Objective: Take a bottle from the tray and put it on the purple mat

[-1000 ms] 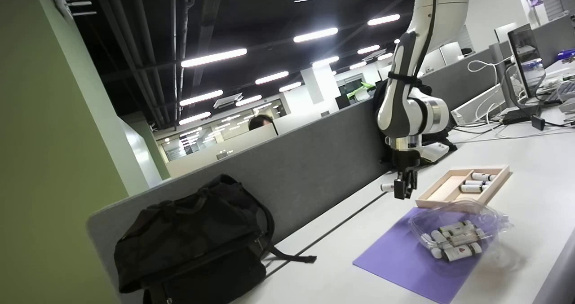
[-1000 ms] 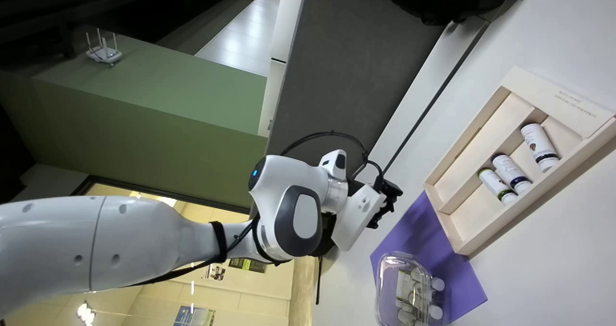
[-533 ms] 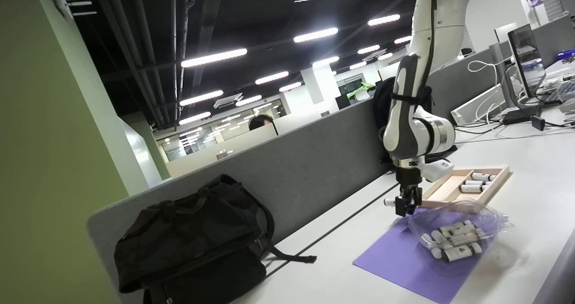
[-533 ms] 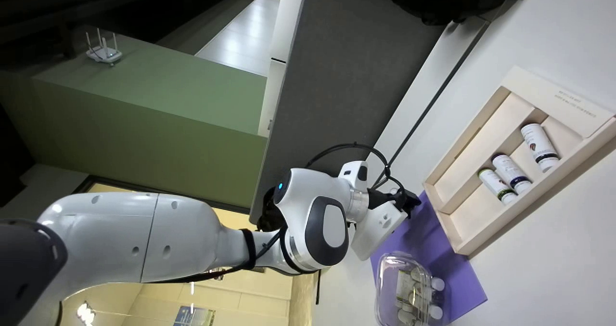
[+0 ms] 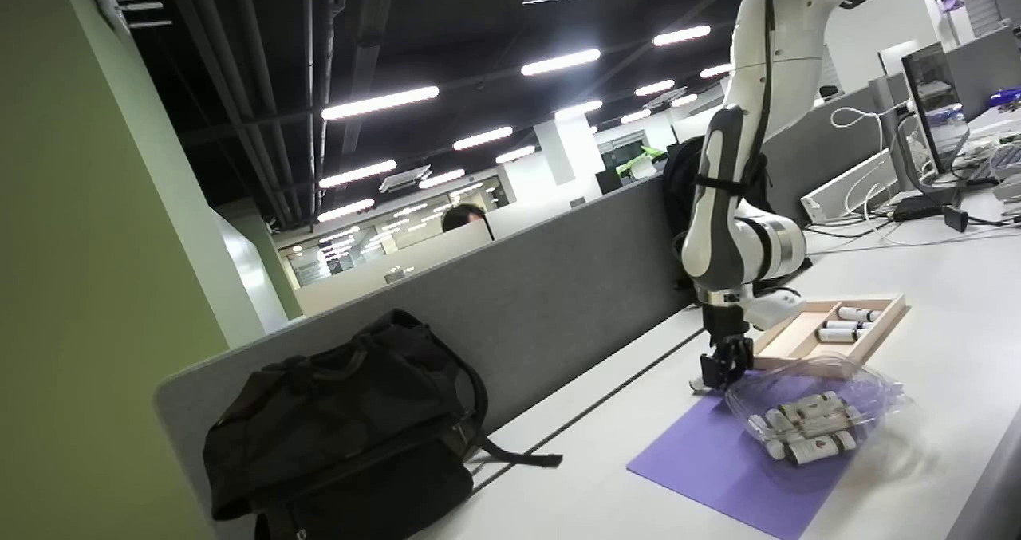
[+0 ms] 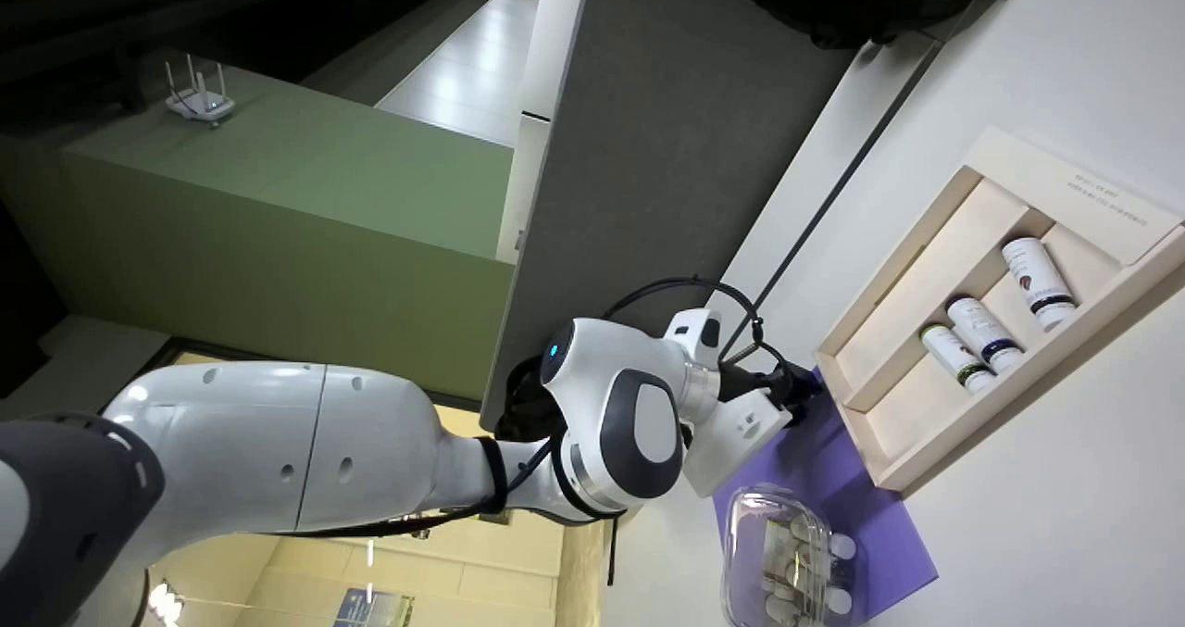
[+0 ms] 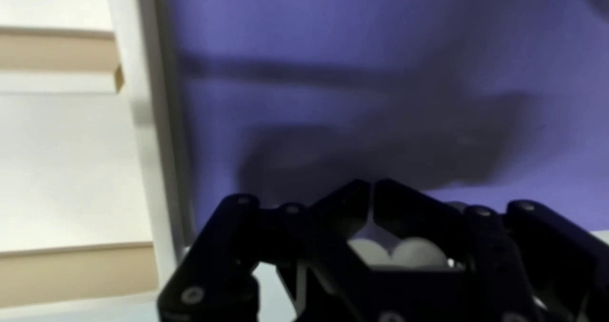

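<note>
The gripper (image 5: 723,376) is low over the tray-side edge of the purple mat (image 5: 710,468), beside the light-wood tray (image 5: 798,334). Its fingertips nearly touch in the wrist view (image 7: 372,186). A white bottle (image 5: 696,384) sticks out from the gripper with its end tilted down, close to the table. In the wrist view two rounded white ends (image 7: 418,253) show behind the fingertips; the rest is hidden by the fingers. The tray (image 6: 912,303) holds bottles (image 6: 983,333) lying in one compartment. The mat also shows in the wrist view (image 7: 295,98).
A clear plastic container (image 6: 741,553) with several bottles (image 5: 821,447) stands on the mat near the gripper. A grey partition (image 5: 558,317) runs along the back of the desk. A black backpack (image 5: 343,428) leans against it. A monitor (image 5: 937,109) and cables are farther along.
The gripper has come down to the mat's edge beside the tray, carrying the bottle along. The bottle's outer end now tilts lower. The tray, container and mat have not moved.
</note>
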Tool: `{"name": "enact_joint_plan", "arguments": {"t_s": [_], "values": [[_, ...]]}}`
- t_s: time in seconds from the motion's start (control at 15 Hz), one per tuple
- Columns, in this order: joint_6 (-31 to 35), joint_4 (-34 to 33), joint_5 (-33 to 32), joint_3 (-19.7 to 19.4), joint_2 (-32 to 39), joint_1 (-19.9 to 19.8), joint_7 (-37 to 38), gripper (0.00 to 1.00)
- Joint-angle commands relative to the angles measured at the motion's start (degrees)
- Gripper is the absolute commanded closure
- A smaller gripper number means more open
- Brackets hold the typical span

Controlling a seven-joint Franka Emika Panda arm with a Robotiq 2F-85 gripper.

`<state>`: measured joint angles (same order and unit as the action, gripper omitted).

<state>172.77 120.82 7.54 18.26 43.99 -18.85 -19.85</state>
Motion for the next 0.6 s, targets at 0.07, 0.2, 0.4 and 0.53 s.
{"name": "enact_joint_plan", "arguments": {"t_s": [0.07,0.2,0.4,0.53], "values": [[-8.0,-3.7,0.2,0.1,0.0,-1.1,2.4,0.38],[-11.4,-4.9,1.2,0.3,-0.1,-1.6,1.8,0.26],[-18.2,-6.5,3.3,-0.2,-1.5,-1.7,1.5,0.08],[-21.8,-7.3,4.3,-1.4,-3.1,-0.8,1.7,0.01]]}}
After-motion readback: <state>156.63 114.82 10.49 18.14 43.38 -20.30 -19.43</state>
